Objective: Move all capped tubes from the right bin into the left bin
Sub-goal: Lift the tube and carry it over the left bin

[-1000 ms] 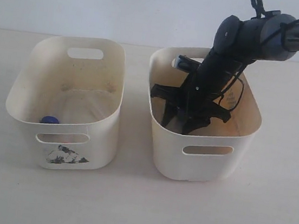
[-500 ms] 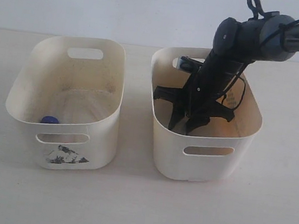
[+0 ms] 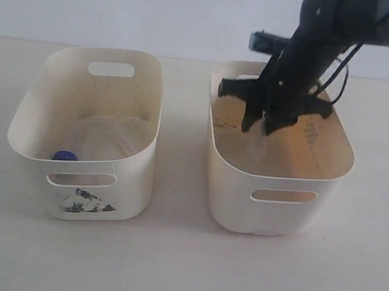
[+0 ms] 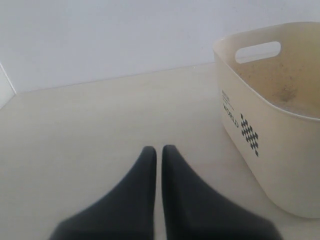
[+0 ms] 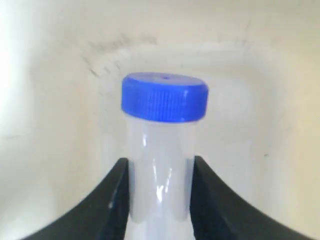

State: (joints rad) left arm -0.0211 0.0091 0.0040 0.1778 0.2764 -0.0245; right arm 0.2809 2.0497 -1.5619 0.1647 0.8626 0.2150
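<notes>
My right gripper (image 3: 266, 128) hangs over the plain-fronted right bin (image 3: 273, 198), at about rim height, shut on a clear capped tube. In the right wrist view the tube (image 5: 161, 170) stands between the two black fingers (image 5: 112, 200), its blue cap (image 5: 165, 97) beyond their tips; from outside the tube (image 3: 258, 148) shows only faintly below the tips. Another blue-capped tube (image 3: 64, 156) lies in the near corner of the left bin (image 3: 87, 125), which has a torn black-grey sticker (image 3: 86, 203). My left gripper (image 4: 159, 150) is shut and empty above the table, beside a bin (image 4: 280, 165).
The pale tabletop (image 3: 165, 270) stretches in front of and between the two bins. A white wall (image 3: 127, 2) rises behind them. The bin in the left wrist view bears a black checker print (image 4: 250, 135) on its side. The right bin's floor is partly hidden by its front wall.
The right gripper has risen from deep inside the right bin to rim height, carrying the tube. The right bin has slid a little to the right.
</notes>
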